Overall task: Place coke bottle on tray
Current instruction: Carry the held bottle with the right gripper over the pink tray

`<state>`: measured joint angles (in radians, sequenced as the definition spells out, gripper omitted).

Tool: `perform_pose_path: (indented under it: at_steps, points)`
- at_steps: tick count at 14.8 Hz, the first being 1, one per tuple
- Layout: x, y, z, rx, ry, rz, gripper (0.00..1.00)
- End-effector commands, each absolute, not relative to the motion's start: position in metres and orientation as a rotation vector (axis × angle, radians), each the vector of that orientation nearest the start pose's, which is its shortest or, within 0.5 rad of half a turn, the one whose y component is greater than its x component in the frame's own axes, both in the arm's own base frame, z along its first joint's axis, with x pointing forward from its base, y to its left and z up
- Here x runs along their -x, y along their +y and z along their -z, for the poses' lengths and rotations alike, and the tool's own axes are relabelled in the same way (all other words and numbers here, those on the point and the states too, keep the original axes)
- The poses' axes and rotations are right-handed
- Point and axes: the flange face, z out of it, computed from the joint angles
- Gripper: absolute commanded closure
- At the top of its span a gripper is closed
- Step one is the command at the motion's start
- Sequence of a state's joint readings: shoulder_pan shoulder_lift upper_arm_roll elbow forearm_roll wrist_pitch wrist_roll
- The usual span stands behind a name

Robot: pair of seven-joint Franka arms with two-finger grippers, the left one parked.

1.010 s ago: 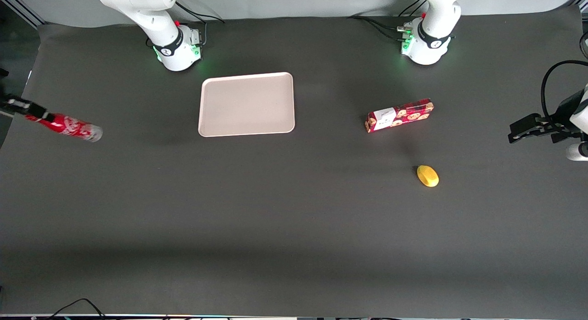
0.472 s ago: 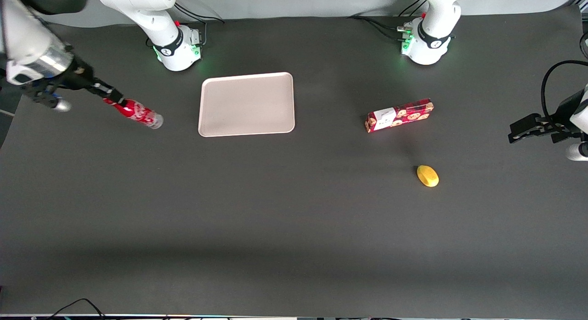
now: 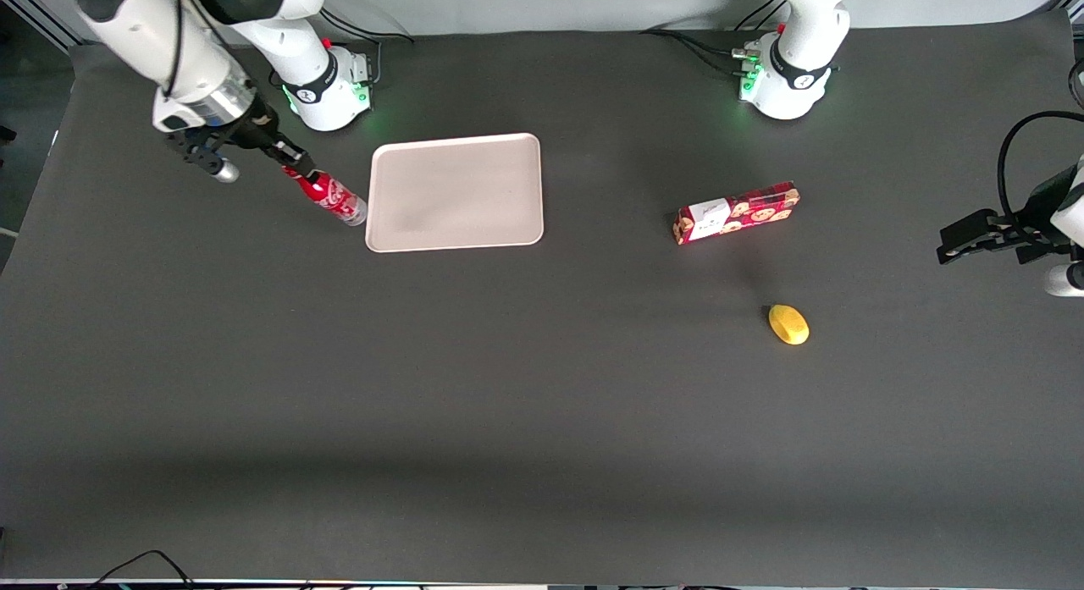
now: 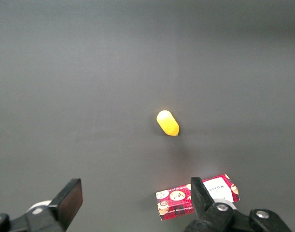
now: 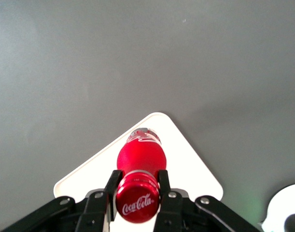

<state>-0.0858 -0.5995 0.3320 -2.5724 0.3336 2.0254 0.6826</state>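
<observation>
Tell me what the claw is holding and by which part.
The claw is shut on the coke bottle, gripping it at the neck just under the red cap. The bottle hangs in the air at the tray's corner.

A dark grey mat covers the table, with a pale wall along its edge.

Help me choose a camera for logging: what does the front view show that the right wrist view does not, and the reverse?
Only the front view shows the cookie box, the yellow object and the whole tray. Only the right wrist view shows the cap's white script and the fingers pinching the neck. Both show the gripper holding the coke bottle by a corner of the tray.
</observation>
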Motion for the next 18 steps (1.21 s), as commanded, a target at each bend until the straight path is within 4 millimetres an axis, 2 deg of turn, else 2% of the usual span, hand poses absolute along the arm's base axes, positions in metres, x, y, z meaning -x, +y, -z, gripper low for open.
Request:
perform_pose_path:
  at_steps: [1, 3, 5, 9, 12, 14, 18]
  points:
    - [-0.340, 0.139, -0.426, 2.821, 1.084, 0.079, 1.00]
    - [-0.330, 0.159, -0.406, 2.818, 1.088, 0.090, 1.00]
    - [-0.327, 0.168, -0.395, 2.797, 1.137, 0.103, 1.00]
    - [-0.326, 0.163, -0.377, 2.808, 1.173, 0.101, 1.00]
    - [-0.324, 0.159, -0.356, 2.773, 1.288, 0.076, 1.00]
    - [-0.320, 0.168, -0.338, 2.785, 1.321, 0.054, 1.00]
    - [-0.320, 0.167, -0.327, 2.786, 1.375, 0.023, 1.00]
